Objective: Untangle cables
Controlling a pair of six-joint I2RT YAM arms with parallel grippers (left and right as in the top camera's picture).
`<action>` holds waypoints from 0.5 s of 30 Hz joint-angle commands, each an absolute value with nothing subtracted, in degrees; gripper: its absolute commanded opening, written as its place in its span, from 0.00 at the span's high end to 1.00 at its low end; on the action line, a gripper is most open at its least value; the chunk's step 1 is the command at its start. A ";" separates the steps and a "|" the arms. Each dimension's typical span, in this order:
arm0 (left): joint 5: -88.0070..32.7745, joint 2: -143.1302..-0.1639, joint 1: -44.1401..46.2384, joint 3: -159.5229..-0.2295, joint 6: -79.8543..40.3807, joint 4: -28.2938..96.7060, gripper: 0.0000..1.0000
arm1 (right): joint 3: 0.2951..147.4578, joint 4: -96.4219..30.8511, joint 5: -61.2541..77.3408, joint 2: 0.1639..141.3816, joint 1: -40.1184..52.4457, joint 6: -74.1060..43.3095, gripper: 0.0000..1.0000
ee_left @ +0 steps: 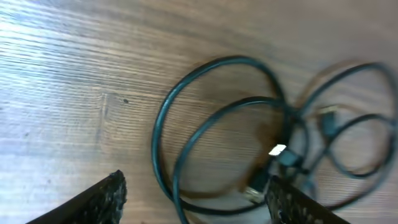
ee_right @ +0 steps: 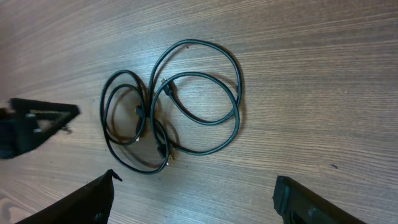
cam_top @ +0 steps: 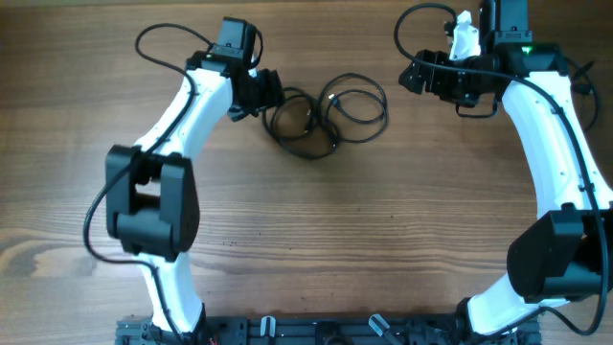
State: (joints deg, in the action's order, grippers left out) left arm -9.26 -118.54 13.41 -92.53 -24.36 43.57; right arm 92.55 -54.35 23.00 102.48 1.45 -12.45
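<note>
Thin black cables (cam_top: 324, 120) are lying in overlapping loops at about twelve o'clock on the wooden counter (cam_top: 383, 230), with small plugs sitting near the crossing. The left gripper (cam_top: 271, 94) is hovering just beside the bundle's nine o'clock edge — jaws spread wide, holding nothing. The right gripper (cam_top: 418, 75) is hanging at three o'clock, apart from the loops, also wide open and empty. Probably best: pinching one outer strand, not the crossing, then drawing slowly outward.

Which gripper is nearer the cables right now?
Left. The left gripper sits right beside the cables; the right gripper hangs well apart on their other side.
</note>
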 commanded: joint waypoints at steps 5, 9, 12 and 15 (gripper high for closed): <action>-8.69 -123.94 14.15 -92.79 -17.19 47.18 0.42 | 92.77 -54.72 22.20 102.74 1.32 -11.99 0.16; -9.54 -125.75 14.31 -92.58 -28.91 50.89 0.45 | 92.77 -54.70 22.20 102.74 1.32 -12.01 0.16; -10.00 -125.75 14.52 -90.91 -35.24 50.00 0.46 | 92.77 -54.70 22.20 102.74 1.32 -11.97 0.16; -10.00 -125.75 15.18 -89.08 -38.06 47.70 0.49 | 92.77 -54.72 22.22 102.74 1.32 -11.99 0.16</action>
State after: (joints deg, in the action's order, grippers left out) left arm -9.30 -124.99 14.22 -91.50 -31.73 49.56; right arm 92.55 -54.70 22.85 102.48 1.45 -12.45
